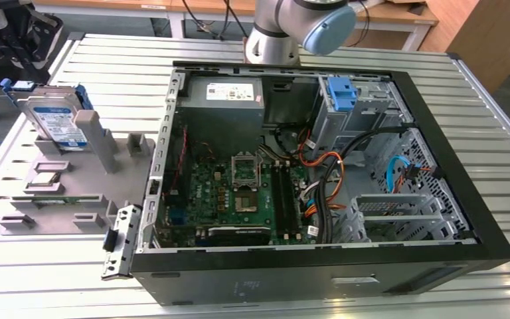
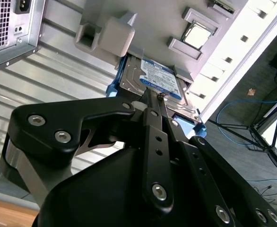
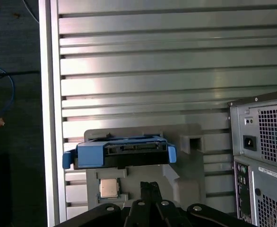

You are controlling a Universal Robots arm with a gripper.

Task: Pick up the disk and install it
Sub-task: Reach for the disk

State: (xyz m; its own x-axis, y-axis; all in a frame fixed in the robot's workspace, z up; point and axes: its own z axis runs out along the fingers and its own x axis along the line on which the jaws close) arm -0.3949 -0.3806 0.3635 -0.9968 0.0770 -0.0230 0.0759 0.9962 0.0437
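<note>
Two fingers (image 2: 152, 118) of the gripper (image 2: 153, 96) are pressed together and hold nothing. Just ahead of their tips, the disk (image 2: 153, 78) stands on edge in a grey stand (image 1: 78, 176) beside the open computer (image 1: 481, 206). Its long side lies across the fingers.

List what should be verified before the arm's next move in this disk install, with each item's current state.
1. Disk standing upright in the grey fixture: ok.
2. Gripper opened for a grasp: not ok, it is shut on nothing.
3. Gripper lined up with the disk: cannot tell; it points towards the disk in both wrist views.
4. Computer case open, inside exposed: ok.
5. Bay at the blue bracket free for the disk: cannot tell.
</note>
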